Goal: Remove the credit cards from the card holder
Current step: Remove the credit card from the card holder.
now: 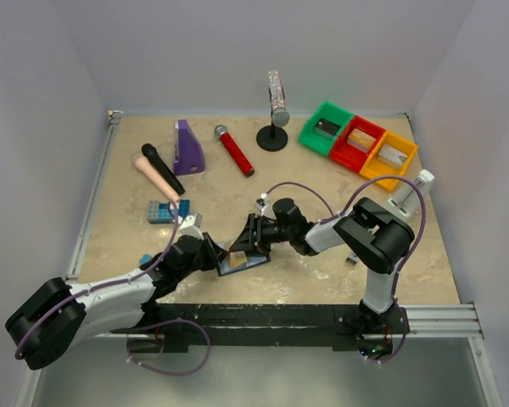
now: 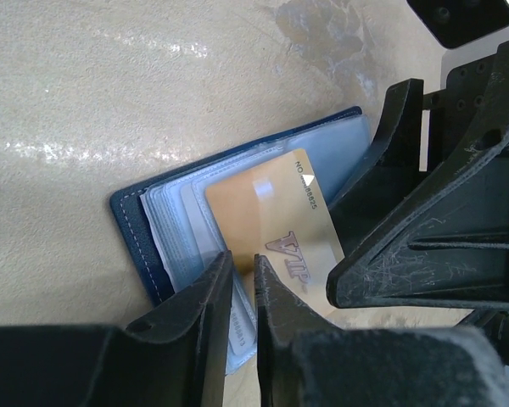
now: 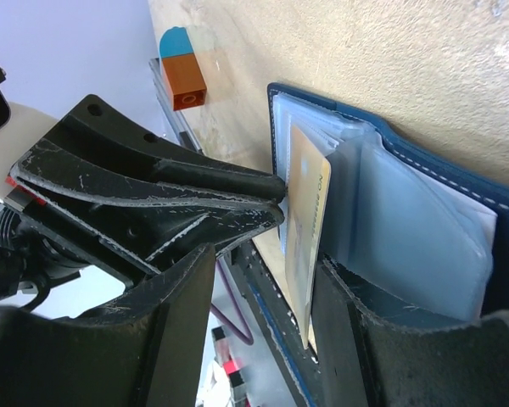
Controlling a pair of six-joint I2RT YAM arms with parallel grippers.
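My R gripper (image 3: 267, 271) spread, pinning the open card holder (image 2: 131, 216); my L gripper (image 2: 242, 263) nearly pressed together at gold card (image 2: 263, 216) sticking halfway out of holder, can't tell if pinching; no card fully out yet, other cards (image 2: 174, 229) in holder's pockets.

This is a robotics laboratory test cell. Plain white walls (image 1: 237, 51) enclose a beige table (image 1: 322, 284), with a left arm (image 1: 110, 295) and right arm (image 1: 377, 242) bolted to a black rail (image 1: 263, 315) at its near edge. Coloured bins (image 1: 359, 144) and microphones (image 1: 235, 151) lie on it.
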